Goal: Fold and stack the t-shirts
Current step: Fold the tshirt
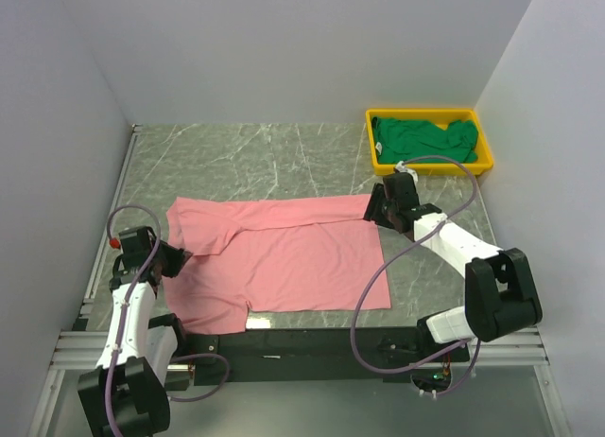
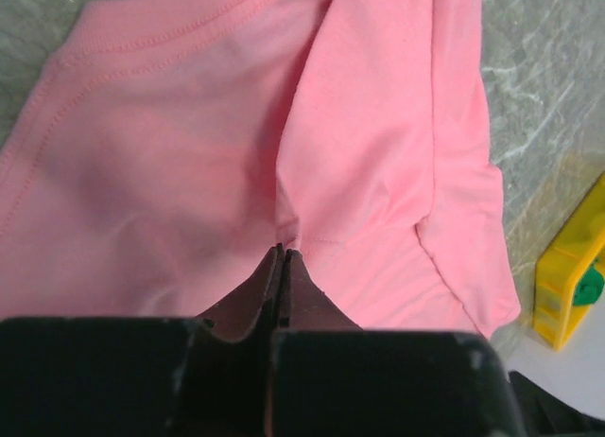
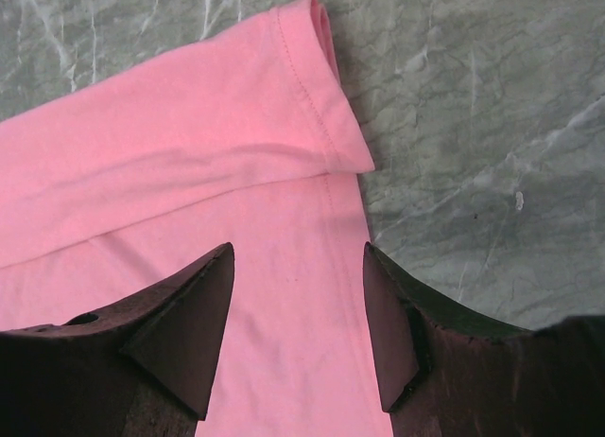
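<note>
The pink t-shirt (image 1: 284, 257) lies spread on the table, its top part folded over into a band. My left gripper (image 1: 175, 259) is at the shirt's left edge. In the left wrist view the gripper (image 2: 282, 253) is shut, its tips pinching a crease of the pink t-shirt (image 2: 189, 153). My right gripper (image 1: 373, 208) is at the shirt's far right corner. In the right wrist view it (image 3: 298, 267) is open, with the pink t-shirt (image 3: 189, 144) under and between its fingers. The dark green t-shirt (image 1: 425, 139) lies crumpled in the tray.
The yellow tray (image 1: 484, 163) stands at the back right of the grey marble table (image 1: 255, 153); its corner shows in the left wrist view (image 2: 567, 286). White walls close in the left, back and right. A black rail runs along the near edge.
</note>
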Robot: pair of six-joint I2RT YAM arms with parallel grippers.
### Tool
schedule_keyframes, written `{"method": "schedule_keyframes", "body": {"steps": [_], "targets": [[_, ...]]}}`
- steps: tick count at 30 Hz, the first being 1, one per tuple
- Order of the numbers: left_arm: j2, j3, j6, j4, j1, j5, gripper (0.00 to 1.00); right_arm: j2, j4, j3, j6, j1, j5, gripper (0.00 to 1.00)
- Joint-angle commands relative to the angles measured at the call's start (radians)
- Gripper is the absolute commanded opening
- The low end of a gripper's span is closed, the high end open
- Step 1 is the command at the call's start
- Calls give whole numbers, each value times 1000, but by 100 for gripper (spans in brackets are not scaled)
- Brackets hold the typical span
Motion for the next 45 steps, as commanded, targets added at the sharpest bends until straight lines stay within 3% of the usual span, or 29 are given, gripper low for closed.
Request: {"method": "schedule_keyframes", "body": {"steps": [1,12,23,34,45], "targets": [[-31,23,-34,-20,-7,48,1,19,52,40,-12,1,-7,64],[-31,136,-63,-78,-5,65,1,45,49,81,-12,0,-34,64],[-65,75,-122,-113,-22,140,1,29,57,57,-16,0,-28,64],[-61,147,-123,-204,-24,108,1,31,62,54,-16,-2,-25,64],[-89,-43,-185,-142,-31,156,1,40,60,51,-20,-2,-18,64]]}}
